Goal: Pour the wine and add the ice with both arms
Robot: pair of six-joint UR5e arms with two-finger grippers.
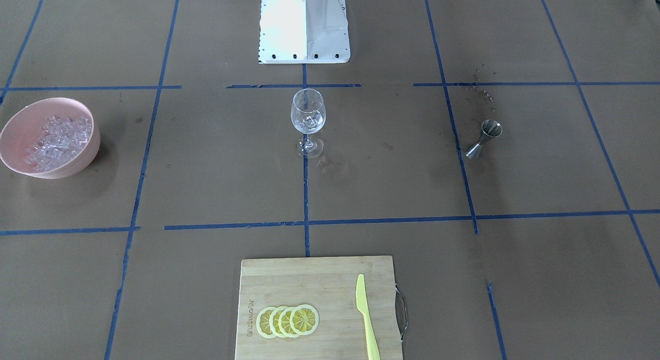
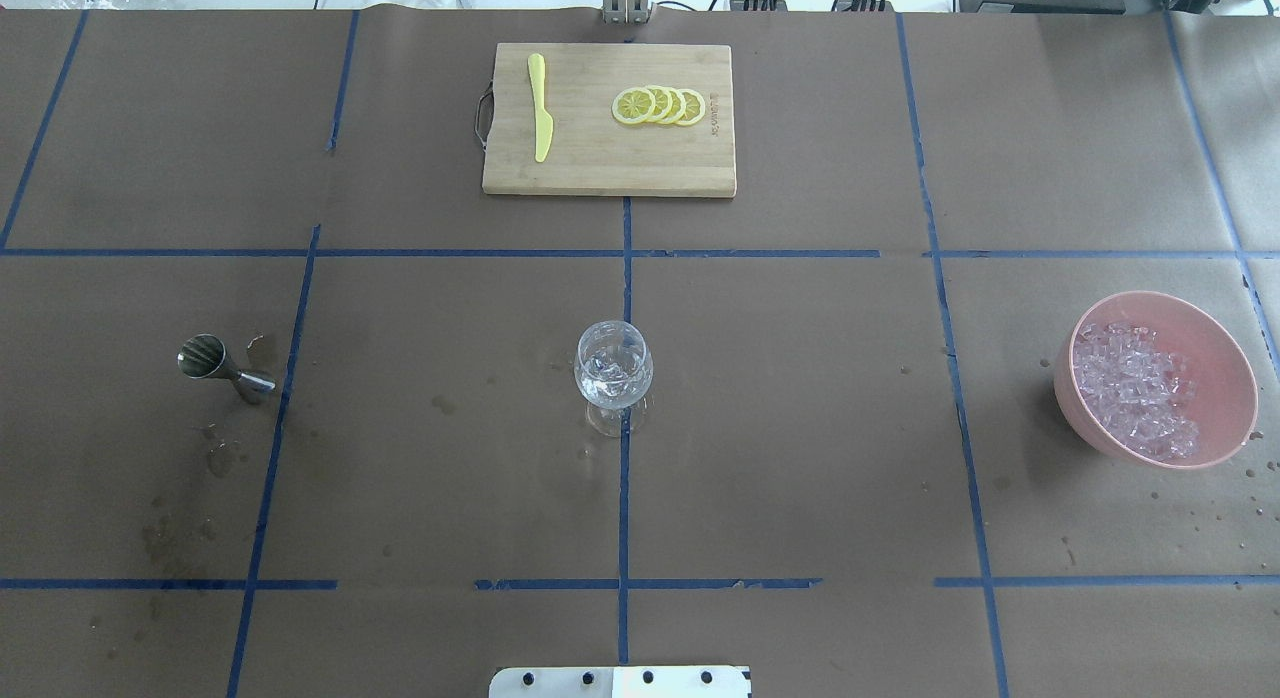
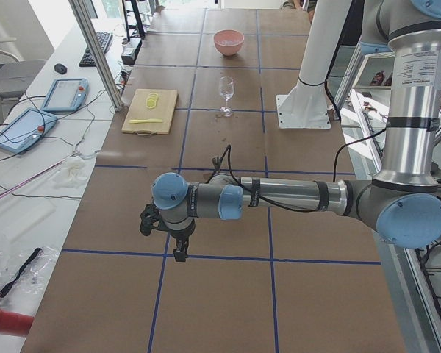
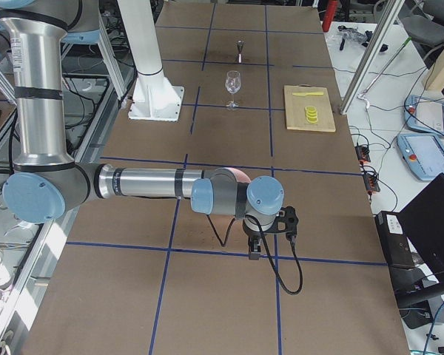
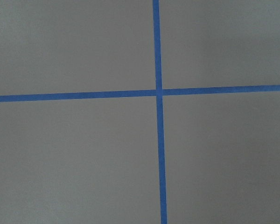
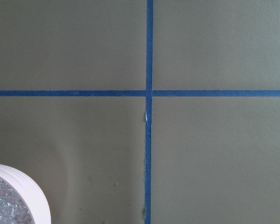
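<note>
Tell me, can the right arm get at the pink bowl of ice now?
Probably yes. The right gripper hangs close to the pink bowl of ice, whose rim shows in the corner of the right wrist view, and nothing shows between them.

Robotics lab: teach pendants (image 3: 18,129), taped table (image 2: 800,428)

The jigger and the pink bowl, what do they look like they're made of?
The jigger looks like polished metal, likely steel: grey with mirror-like glints. The pink bowl looks like matte plastic, perhaps melamine: even opaque colour, no shine.
</note>
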